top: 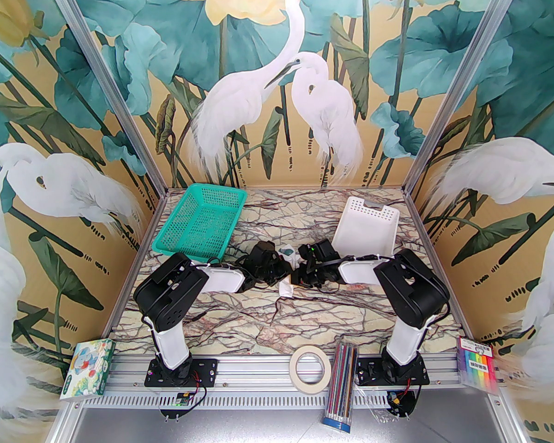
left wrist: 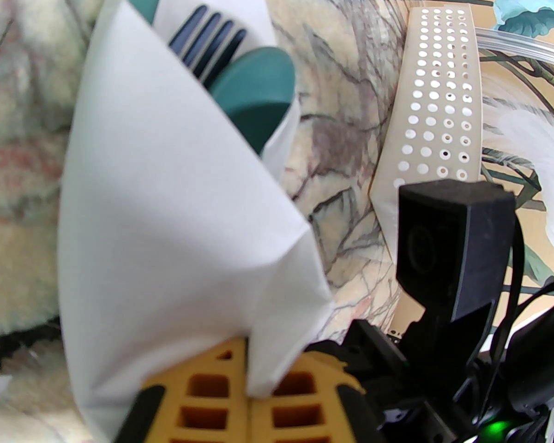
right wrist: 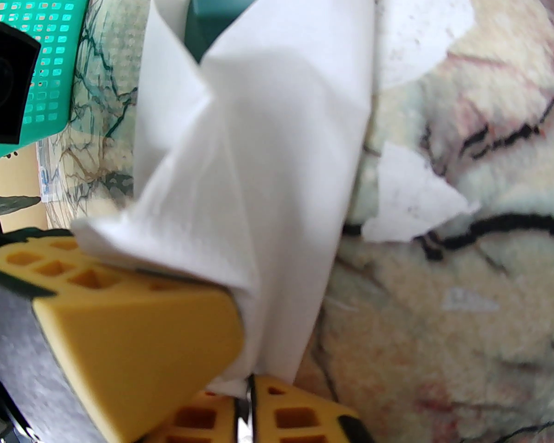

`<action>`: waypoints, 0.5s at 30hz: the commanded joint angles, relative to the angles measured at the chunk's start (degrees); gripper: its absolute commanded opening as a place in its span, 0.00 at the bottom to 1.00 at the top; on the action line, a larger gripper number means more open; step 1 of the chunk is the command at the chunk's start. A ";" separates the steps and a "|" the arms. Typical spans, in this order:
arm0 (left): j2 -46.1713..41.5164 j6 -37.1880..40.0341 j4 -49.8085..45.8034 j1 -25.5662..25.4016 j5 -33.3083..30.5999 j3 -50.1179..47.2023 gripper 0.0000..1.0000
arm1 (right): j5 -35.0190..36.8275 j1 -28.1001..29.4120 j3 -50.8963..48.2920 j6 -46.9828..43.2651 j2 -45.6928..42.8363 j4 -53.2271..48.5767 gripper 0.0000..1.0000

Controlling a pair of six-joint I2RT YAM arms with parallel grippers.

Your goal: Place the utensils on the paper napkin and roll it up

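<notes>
White sheet: the paper napkin (left wrist: 180, 210) is wrapping around the utensils in a loose cone, one folded edge running slantwise across its front
Green and dark blue pieces: the spoon (left wrist: 258, 95) and the fork (left wrist: 210, 44) are poking out of the roll's open top side by side, the spoon's bowl lying just in front of the tines
Bundle's place: it is sitting near the middle of the table (top: 277, 321), between the two wrists; I cannot tell whether it is resting on the marble or hanging just above it
Left gripper (left wrist: 248, 386): its yellow fingers are pressing together on the napkin's lower corner
Right gripper (right wrist: 249, 399): its jaws are closing tight on a crumpled fold at the napkin's bottom end
Scraps: two torn white bits of paper (right wrist: 415, 201) are lying on the table just beside the roll
Green basket (top: 198, 224): it is standing at the far left of the table
White basket (top: 367, 229): it is standing at the far right, flat on its base
Near rail: a tape roll (top: 310, 367) and a pencil bundle (top: 341, 386) are lying between the arm bases
</notes>
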 commanded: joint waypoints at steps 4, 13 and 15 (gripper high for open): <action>-5.02 4.67 -4.75 -1.48 3.09 2.46 0.19 | 3.60 0.06 0.72 -1.76 1.06 -2.20 0.01; -16.68 11.56 -17.71 2.26 -2.12 1.39 0.32 | 5.69 0.07 0.20 -2.34 1.05 -5.63 0.00; -17.96 11.81 -19.33 3.37 -3.20 0.00 0.35 | 6.03 0.02 0.18 -2.26 0.94 -6.04 0.00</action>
